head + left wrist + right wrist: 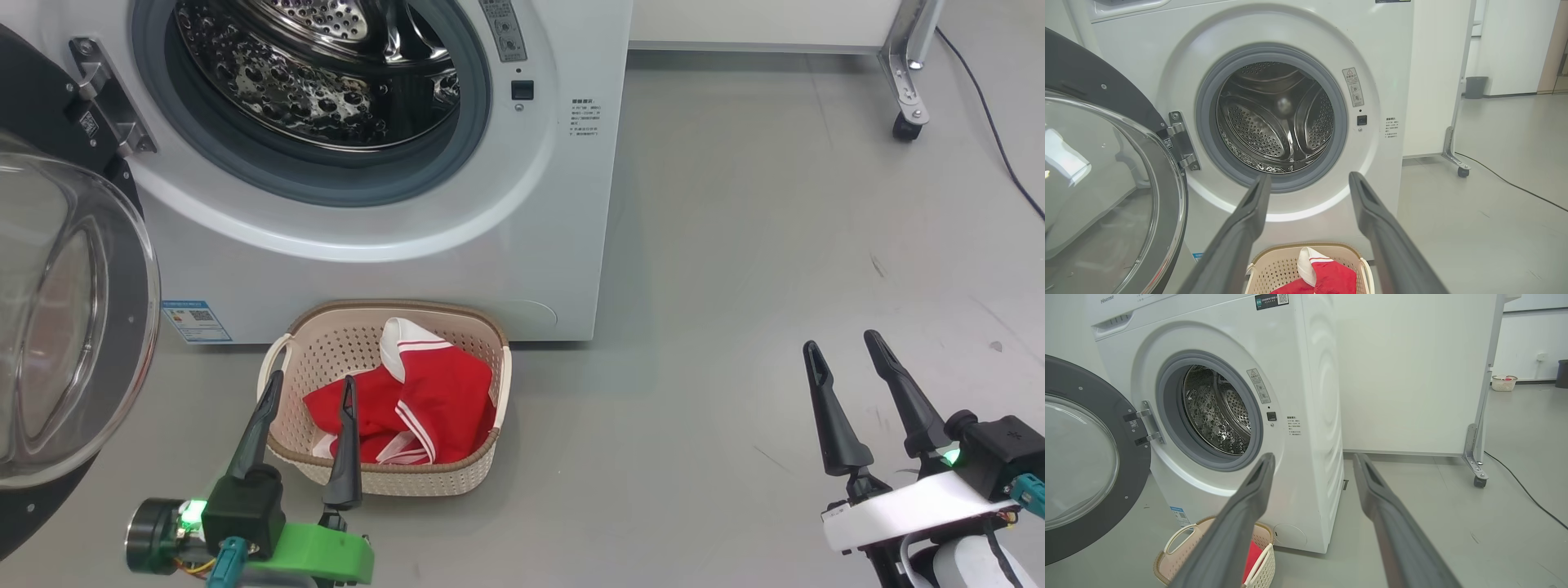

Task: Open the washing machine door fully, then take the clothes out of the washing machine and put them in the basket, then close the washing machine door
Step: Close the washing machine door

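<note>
My left gripper (313, 378) and right gripper (841, 340) stood wide open, empty. The clothes (433, 400) lay in the basket (392, 309). The washing machine door (1086, 457) hung open on my left. I judged it rigid, heavy, slick-glassed: best pushed on its black ring, far from the hinge.

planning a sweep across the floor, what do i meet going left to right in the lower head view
washing machine door → basket → right arm's fingers. The left arm's fingers overlap the basket, so they are left out.
</note>
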Available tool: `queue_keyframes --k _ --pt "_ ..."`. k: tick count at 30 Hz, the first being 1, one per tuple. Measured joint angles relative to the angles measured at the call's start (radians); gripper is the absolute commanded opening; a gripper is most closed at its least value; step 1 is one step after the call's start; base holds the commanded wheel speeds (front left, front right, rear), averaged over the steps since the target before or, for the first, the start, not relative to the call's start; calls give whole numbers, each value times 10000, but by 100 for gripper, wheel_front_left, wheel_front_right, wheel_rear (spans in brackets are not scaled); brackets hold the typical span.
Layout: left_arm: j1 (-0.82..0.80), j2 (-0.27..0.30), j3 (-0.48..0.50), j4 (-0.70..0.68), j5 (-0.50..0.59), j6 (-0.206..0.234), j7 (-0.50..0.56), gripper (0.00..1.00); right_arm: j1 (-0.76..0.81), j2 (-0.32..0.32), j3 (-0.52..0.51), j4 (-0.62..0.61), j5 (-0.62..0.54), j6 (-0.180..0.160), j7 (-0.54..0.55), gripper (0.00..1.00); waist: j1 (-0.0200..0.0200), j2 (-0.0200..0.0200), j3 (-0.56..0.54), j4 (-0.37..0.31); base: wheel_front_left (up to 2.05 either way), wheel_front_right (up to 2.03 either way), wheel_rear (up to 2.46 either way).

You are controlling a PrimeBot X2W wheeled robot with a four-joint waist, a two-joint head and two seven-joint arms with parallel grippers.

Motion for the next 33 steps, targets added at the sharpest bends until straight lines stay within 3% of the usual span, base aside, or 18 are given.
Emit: queue_keyframes --k 33 --pt "12 19 15 -82 -27 75 0 100 -3 15 25 29 2 0 0 100 0 0 34 -4 -42 42 0"
